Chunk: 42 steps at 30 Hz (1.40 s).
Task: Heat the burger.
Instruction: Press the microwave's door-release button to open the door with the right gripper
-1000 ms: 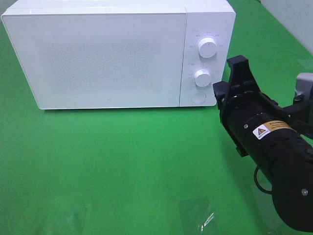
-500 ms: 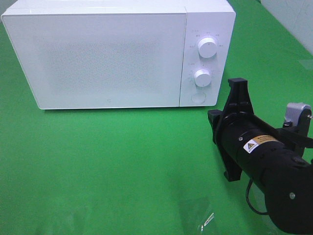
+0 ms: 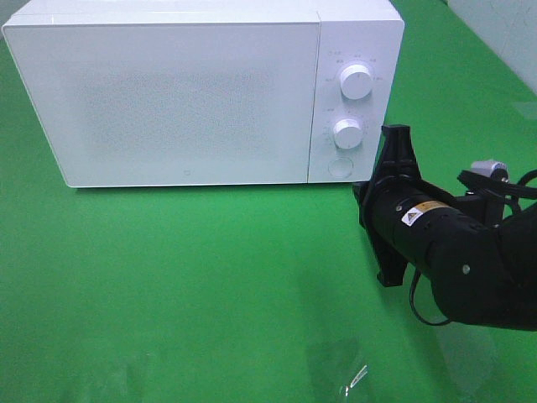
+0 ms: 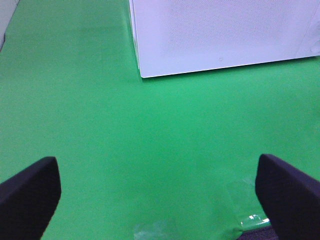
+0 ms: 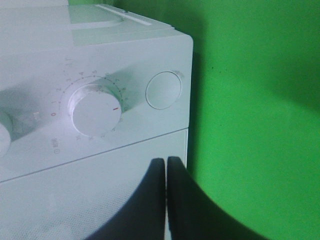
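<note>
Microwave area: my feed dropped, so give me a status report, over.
Left gripper open, empty, over the green mat. Right gripper shut, empty, by the microwave control panel. Burger not in view; door closed. Nothing seen blocking the door.

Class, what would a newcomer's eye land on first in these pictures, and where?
A large white microwave, door shut, stands at the back of the green table. The black right gripper, shut, hovers close to the round button below the microwave's two dials.
</note>
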{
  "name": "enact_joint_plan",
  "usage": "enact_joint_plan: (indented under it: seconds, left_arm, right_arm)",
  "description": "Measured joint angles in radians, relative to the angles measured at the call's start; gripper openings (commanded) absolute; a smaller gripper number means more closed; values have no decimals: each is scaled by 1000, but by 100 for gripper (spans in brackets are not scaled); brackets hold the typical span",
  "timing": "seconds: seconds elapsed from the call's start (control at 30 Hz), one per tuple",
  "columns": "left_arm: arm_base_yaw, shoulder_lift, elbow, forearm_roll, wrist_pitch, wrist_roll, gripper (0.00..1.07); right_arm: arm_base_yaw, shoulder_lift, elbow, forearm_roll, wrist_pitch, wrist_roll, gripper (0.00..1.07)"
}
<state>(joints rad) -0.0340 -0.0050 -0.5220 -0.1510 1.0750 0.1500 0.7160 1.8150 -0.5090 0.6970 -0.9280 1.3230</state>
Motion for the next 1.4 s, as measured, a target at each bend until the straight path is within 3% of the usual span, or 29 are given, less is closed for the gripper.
enact_joint_plan:
  seconds: [0.5, 1.4]
  left_arm:
    - [0, 0, 0, 0, 0, 0, 98]
    - [0, 0, 0, 0, 0, 0, 98]
  right_arm:
    - [-106, 93, -116, -97, 75, 42, 0]
    - [-164, 270, -324, -122, 125, 89, 0]
